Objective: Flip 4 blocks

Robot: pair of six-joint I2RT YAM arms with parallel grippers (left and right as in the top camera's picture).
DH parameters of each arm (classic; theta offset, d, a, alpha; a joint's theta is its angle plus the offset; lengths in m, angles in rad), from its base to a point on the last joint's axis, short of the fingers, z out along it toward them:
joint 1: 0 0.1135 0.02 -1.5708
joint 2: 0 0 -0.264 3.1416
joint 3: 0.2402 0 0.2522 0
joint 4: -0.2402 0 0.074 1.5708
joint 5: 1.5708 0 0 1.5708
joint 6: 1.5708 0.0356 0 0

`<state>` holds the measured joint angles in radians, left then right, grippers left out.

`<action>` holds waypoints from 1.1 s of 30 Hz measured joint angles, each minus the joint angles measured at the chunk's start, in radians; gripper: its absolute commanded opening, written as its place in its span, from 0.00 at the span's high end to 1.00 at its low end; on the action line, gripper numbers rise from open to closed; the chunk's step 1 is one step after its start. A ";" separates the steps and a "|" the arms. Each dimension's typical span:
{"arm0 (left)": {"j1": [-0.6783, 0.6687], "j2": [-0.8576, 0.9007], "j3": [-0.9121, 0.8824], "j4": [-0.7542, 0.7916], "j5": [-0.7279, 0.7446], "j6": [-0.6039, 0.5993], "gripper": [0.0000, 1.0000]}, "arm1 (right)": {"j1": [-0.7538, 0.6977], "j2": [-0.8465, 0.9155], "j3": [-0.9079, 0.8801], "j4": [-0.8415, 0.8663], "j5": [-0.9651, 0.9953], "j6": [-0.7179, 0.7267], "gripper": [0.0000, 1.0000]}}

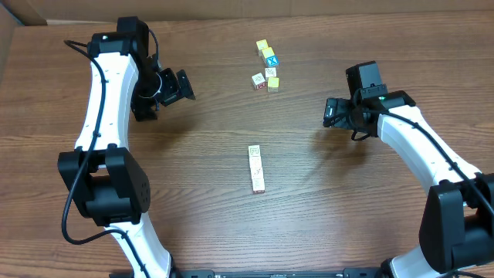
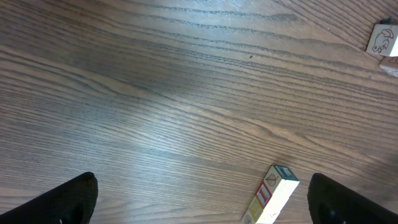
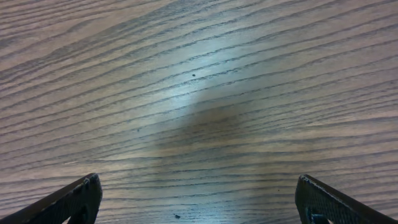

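Observation:
A straight row of cream blocks (image 1: 256, 168) lies end to end at the table's middle. In the left wrist view the row of blocks (image 2: 273, 198) shows blue, red and yellow bordered side faces, just inside the right finger. A loose cluster of blocks (image 1: 266, 76) with white and pale-yellow faces sits at the back centre, round a blue cube with a white X (image 1: 270, 59). One white block (image 2: 382, 38) shows at the left wrist view's top right. My left gripper (image 1: 184, 86) (image 2: 204, 202) hovers open at the back left. My right gripper (image 1: 329, 113) (image 3: 198, 202) is open over bare wood, right of the cluster.
The wooden table (image 1: 193, 201) runs under everything. Both white arms reach in from the front corners, the left arm (image 1: 108, 93) along the left side and the right arm (image 1: 424, 147) along the right.

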<state>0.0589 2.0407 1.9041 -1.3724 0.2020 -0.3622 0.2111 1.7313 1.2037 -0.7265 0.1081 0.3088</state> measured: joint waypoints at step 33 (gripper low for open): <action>0.000 0.000 0.000 0.000 0.000 0.000 0.00 | 0.000 -0.645 0.000 0.000 0.000 -0.003 0.00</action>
<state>0.0589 2.0407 1.9041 -1.3720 0.2016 -0.3622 0.2111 1.0863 1.2034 -0.7265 0.1081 0.3054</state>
